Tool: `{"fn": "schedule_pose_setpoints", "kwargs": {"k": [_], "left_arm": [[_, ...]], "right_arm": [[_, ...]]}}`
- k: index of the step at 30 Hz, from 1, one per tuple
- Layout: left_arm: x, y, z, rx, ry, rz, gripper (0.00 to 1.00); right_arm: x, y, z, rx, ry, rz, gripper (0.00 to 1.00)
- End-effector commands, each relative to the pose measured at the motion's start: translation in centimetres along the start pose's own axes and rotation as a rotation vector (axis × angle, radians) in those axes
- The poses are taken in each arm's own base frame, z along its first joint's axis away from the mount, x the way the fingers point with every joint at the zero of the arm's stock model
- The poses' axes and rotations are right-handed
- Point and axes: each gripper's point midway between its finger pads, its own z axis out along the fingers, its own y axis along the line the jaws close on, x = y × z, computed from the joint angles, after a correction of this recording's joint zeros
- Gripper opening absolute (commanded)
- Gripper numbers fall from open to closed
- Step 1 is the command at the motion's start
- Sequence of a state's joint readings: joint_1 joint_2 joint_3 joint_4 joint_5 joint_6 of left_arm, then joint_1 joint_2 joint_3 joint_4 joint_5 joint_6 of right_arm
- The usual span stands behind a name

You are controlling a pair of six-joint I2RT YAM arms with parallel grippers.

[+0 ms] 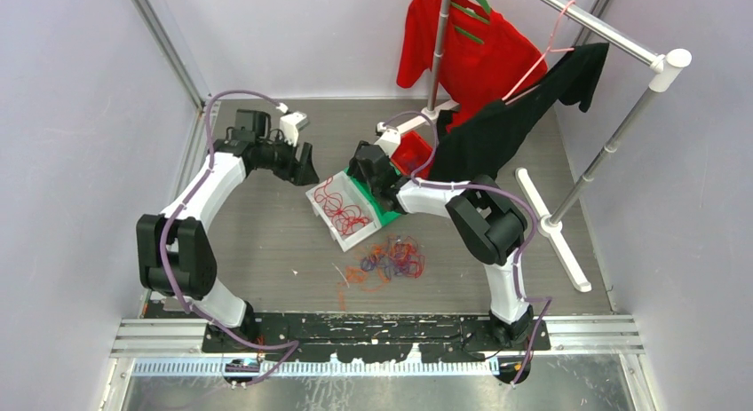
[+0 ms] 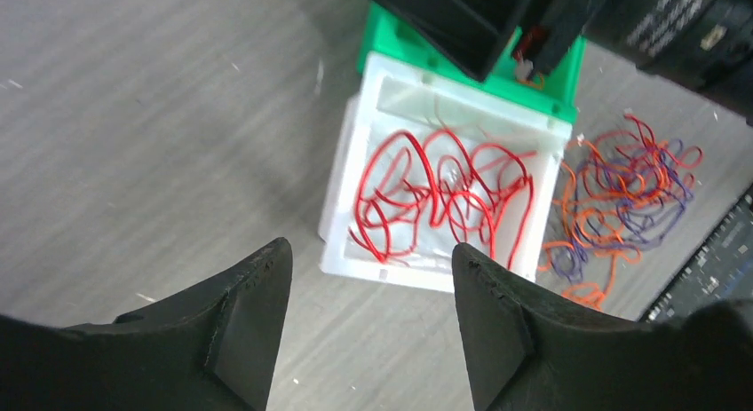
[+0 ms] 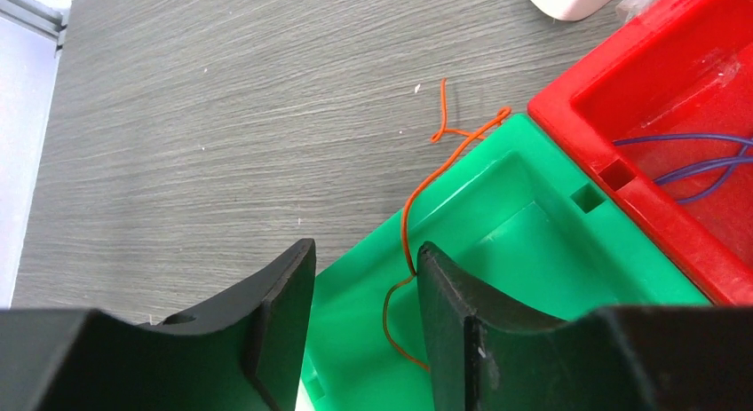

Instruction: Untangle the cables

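From above, the left gripper (image 1: 300, 167) hangs over the bare surface (image 1: 257, 242) just left of a white bin (image 1: 321, 207). The right gripper (image 1: 377, 176) sits low over a green bin (image 1: 389, 217) that touches the white bin's far side, and a red bin (image 1: 416, 150) lies just beyond it. A loose tangle of orange and purple cables (image 1: 395, 258) lies on the surface near the bins, on the side toward the arm bases.

The left wrist view shows more clearly that the left gripper's fingers are spread wide with nothing between them. It also shows red cables (image 2: 426, 193) looped inside the white bin, apart from the tangle beside it.

Only the right wrist view shows a single orange cable (image 3: 417, 189) that starts on the surface, crosses the green bin's rim and drops inside. There it runs along the inner edge of one finger. The right gripper's jaws stand apart with a clear gap, and whether that finger touches the cable cannot be told. This view alone shows purple cables (image 3: 684, 158) lying in the red bin.
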State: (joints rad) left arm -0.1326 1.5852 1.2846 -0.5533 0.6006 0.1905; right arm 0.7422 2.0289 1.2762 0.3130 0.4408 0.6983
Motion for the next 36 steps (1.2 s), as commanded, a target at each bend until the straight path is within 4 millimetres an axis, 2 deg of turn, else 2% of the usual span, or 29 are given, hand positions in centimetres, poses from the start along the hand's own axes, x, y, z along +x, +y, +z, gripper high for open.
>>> {"fn": "schedule_pose_setpoints", "kwargs": {"k": [1,5,9,13,18,23,27,36], "left_arm": [[1.4,-2.9,-1.4,0.096,0.026,-0.056,0.67],[3.6,-3.8,-1.0,0.117,0.057,-0.129,0.72],[5.3,-3.4,0.0,0.090,0.080,-0.136,0.68],[6.6,-3.1,1.2,0.052,0.119,-0.132,0.66],[6.7,-1.0,2.6,-0.030,0.109,-0.125,0.60],[7.1,0.6,3.6,-0.077,0.118,-0.094,0.45],[7.0,1.2,3.9,-0.091,0.114,-0.055,0.32],[6.2,1.7,3.8,-0.087,0.106,0.040,0.17]], "right_arm": [[-1.8,0.5,0.0,-0.003,-0.050,0.043,0.51],[-1.8,0.0,0.3,-0.006,-0.051,0.050,0.50],[-1.7,0.7,0.8,-0.105,-0.045,0.114,0.47],[-2.2,1.5,0.2,-0.195,-0.044,0.158,0.47],[-2.5,1.1,-0.4,-0.206,-0.063,0.161,0.51],[-2.5,0.5,0.0,-0.217,-0.064,0.188,0.52],[-3.2,1.5,0.2,-0.297,-0.085,0.224,0.48],[-4.0,3.4,-0.3,-0.439,-0.117,0.282,0.37]]}}
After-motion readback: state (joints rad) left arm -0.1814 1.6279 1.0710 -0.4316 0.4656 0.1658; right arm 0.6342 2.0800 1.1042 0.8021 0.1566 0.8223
